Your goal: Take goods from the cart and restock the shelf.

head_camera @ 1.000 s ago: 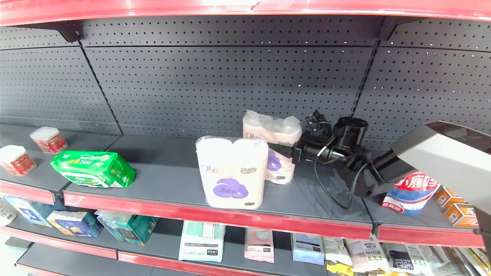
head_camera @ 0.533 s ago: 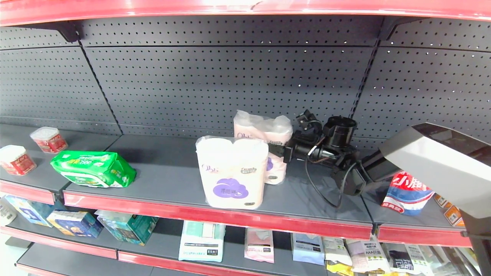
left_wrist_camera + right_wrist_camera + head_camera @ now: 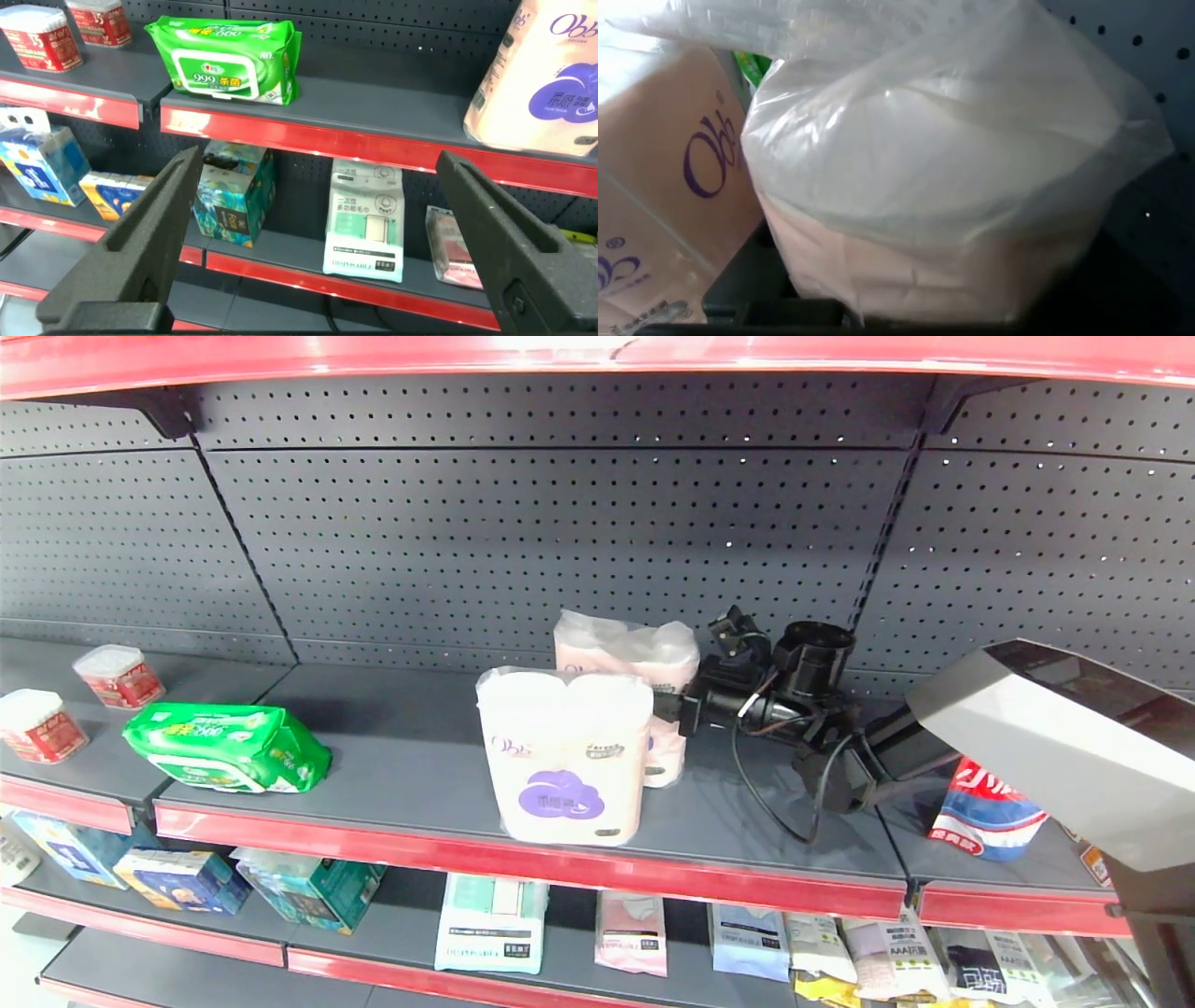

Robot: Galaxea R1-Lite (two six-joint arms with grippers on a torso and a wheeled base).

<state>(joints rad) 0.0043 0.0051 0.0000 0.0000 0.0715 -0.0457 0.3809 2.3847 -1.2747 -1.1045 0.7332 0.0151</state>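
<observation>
Toilet-paper pack (image 3: pixel 624 651) sits clamped in my right hand (image 3: pixel 674 707), behind its twin (image 3: pixel 563 756) on the shelf (image 3: pixel 401 756), apparently to deepen the row; my left hand (image 3: pixel 318 233) gapes apart.

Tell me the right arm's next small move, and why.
Probably ease down a touch, then open the right gripper. The plastic-wrapped pink toilet roll pack it grips is upright, directly behind the matching front pack with a purple cloud print, its base near the grey metal shelf; whether it touches cannot be told.
</observation>
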